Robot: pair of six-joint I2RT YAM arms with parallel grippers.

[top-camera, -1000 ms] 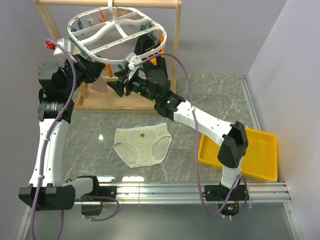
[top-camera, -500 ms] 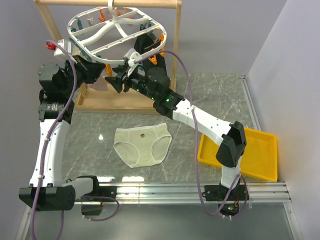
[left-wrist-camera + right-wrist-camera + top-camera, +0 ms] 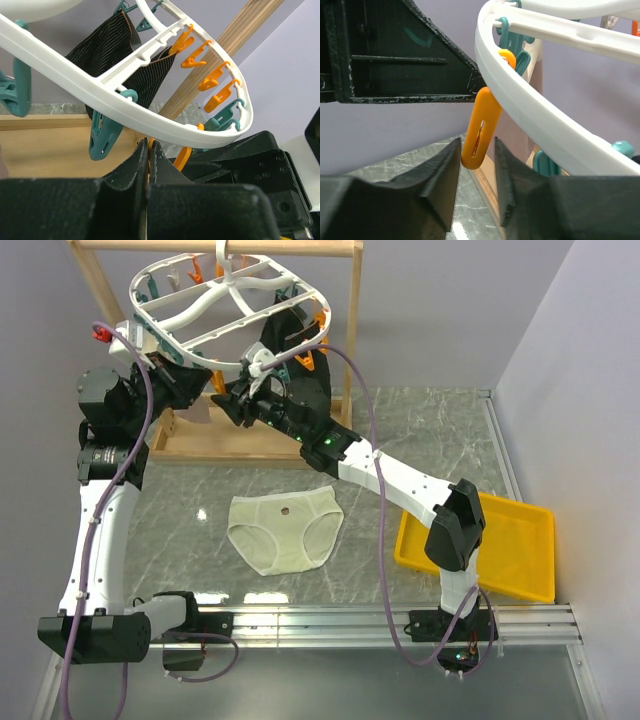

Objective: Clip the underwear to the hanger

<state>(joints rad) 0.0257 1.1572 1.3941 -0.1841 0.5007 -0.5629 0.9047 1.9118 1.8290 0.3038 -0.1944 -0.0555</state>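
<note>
at the right hand (image 3: 476, 147): partly open, one finger either side of the lower end of an orange clip (image 3: 481, 125), with a narrow gap on each side; nothing gripped. hung straight down from the white rim of the hanger (image 3: 520, 100), this clip. against the clip's upper end, from the left, the black fingertip of the left hand (image 3: 148, 165). at the left hand: drawn together to a thin slit, with a sliver of orange in the slit, apparently pinched on the orange clip. just left of those fingers, a teal clip (image 3: 105, 137) dangling from the same rim. beyond, under the far side of the hanger, a black garment (image 3: 105, 47) pinned up, with further orange clips (image 3: 210, 80) along the curved edge. above the table (image 3: 420, 430), suspended from the top bar of a wooden rack (image 3: 350, 330), the hanger itself. on the table, well apart from both hands: the underwear (image 3: 285, 530), flat, waistband toward the rack, dark spot near the waistband, clipped to nothing. near the right edge of the table, a yellow tray (image 3: 525, 540).
</note>
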